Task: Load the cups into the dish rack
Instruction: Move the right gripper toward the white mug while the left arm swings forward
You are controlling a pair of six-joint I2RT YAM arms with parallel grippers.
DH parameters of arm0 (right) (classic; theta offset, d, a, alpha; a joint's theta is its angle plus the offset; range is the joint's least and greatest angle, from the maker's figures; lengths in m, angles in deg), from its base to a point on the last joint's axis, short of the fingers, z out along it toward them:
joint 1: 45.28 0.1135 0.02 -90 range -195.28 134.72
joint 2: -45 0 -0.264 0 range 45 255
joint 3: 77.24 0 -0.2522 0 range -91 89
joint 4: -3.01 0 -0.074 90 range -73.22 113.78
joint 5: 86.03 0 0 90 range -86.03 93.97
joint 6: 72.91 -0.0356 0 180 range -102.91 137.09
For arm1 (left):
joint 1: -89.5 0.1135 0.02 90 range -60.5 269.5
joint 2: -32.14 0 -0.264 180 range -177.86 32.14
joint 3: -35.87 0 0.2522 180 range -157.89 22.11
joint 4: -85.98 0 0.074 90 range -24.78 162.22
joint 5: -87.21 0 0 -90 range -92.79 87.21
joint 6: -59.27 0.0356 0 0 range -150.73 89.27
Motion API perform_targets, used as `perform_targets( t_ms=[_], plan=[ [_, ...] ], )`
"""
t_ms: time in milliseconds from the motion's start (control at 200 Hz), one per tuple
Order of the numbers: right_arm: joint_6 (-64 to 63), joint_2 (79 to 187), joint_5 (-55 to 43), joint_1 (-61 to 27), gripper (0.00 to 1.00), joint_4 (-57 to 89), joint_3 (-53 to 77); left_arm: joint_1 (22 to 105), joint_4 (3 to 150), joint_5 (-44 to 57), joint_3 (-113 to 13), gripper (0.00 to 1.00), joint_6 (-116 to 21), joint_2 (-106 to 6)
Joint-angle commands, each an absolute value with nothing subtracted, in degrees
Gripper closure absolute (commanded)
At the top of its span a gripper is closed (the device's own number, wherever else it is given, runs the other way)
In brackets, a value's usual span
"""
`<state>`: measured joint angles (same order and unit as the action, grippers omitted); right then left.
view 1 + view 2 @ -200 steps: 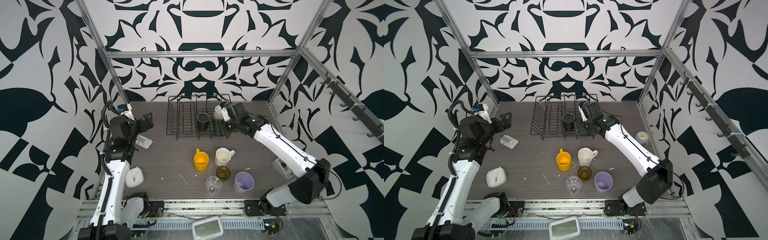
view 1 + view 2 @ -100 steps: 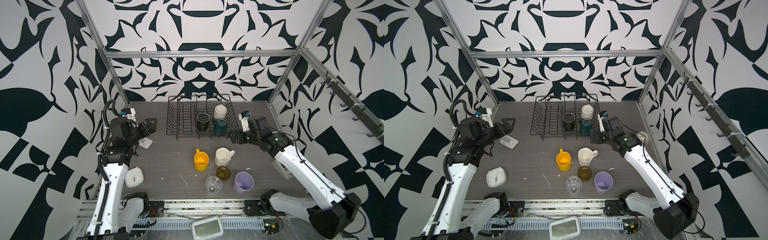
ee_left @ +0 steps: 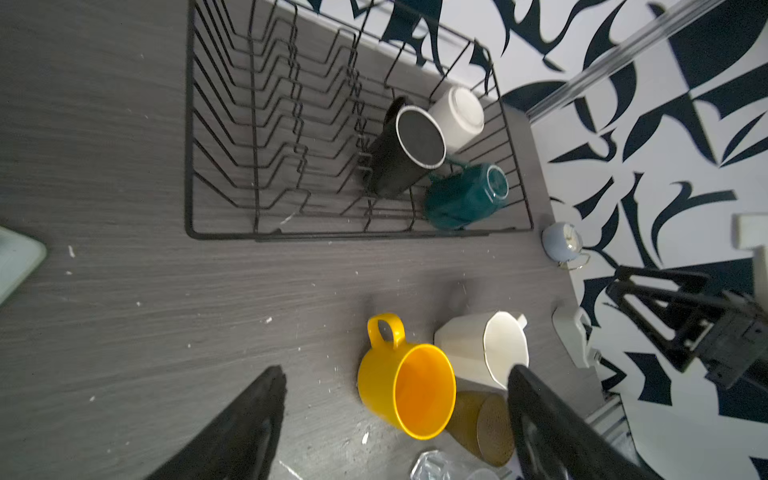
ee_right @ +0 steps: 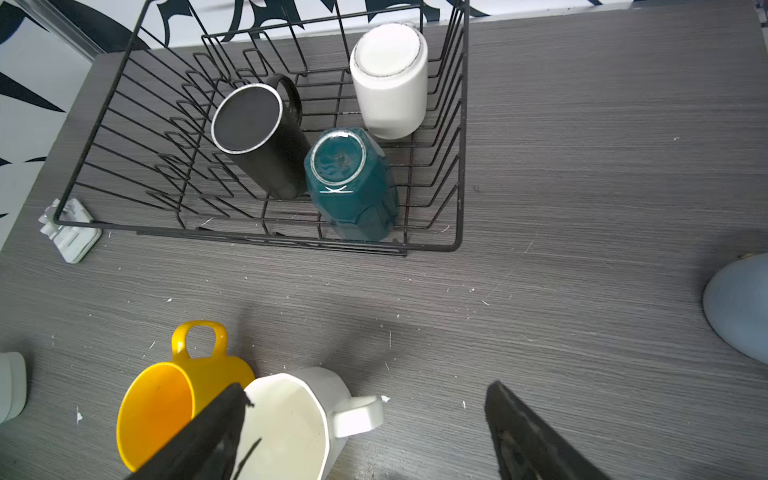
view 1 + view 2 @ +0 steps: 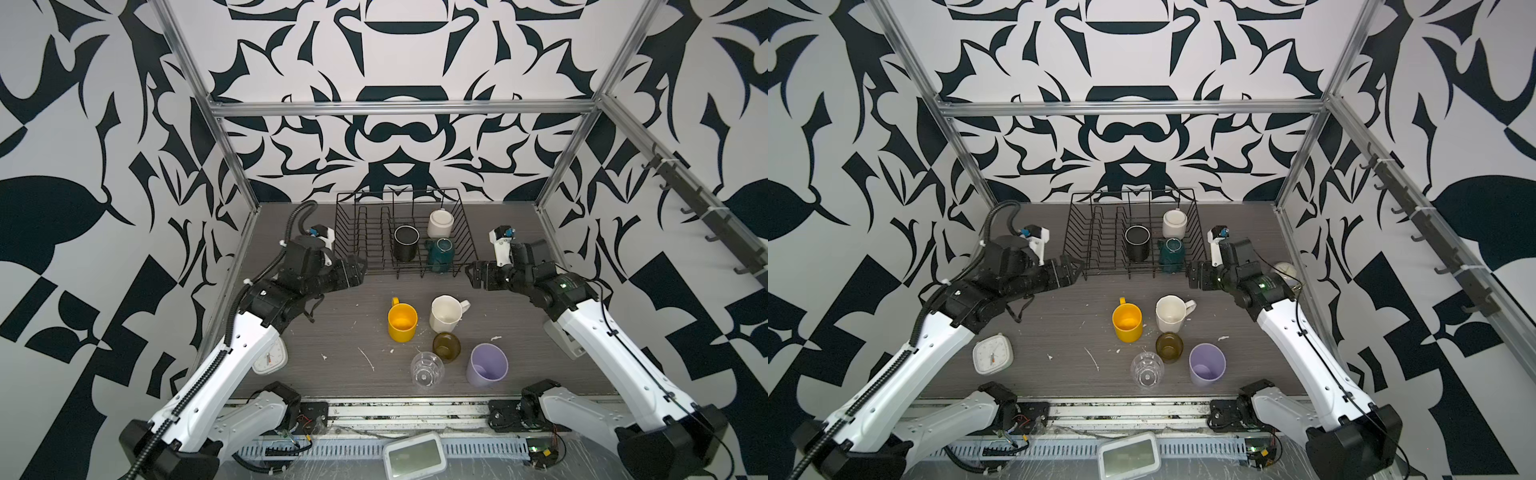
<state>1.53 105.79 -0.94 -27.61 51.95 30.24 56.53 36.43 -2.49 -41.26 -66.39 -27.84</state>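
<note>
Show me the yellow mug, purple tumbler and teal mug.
yellow mug (image 5: 402,321): in a top view, its inside.
purple tumbler (image 5: 487,366): in a top view, its inside.
teal mug (image 4: 357,197): right wrist view, its side wall.

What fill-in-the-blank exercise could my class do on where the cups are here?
The dish rack holds ____ cups.
____ cups stand on the table outside it.
Between the rack's white mug and its near edge stands a ____ mug.
The yellow mug stands beside a faceted ____ mug.
Missing words: three; five; teal; white.
</note>
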Motion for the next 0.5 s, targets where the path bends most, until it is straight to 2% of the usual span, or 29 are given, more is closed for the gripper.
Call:
perform_targets(
  t_ms=[0, 35, 245, 495],
  plan=[
    [1.93, 104.62, -2.67, -28.49, 0.08, 49.95, 31.03, 50.19, 30.8, -9.97, -45.37, 0.14, -68.0, -30.89],
    [1.92, 104.56, -2.77, -28.66, 0.08, 49.92, 31.14, 48.05, 30.03, -11.17, -46.33, 0.18, -68.04, -32.14],
    [2.01, 103.96, -3.76, -29.35, 0.08, 50.05, 31.82, 38.18, 28.01, -15.53, -51.58, 0.26, -68.37, -39.94],
    [2.22, 101.52, -3.37, -29.74, 0.08, 51.54, 32.81, 32.2, 26.87, -15.85, -57.6, 0.28, -68.17, -48.79]
  ],
)
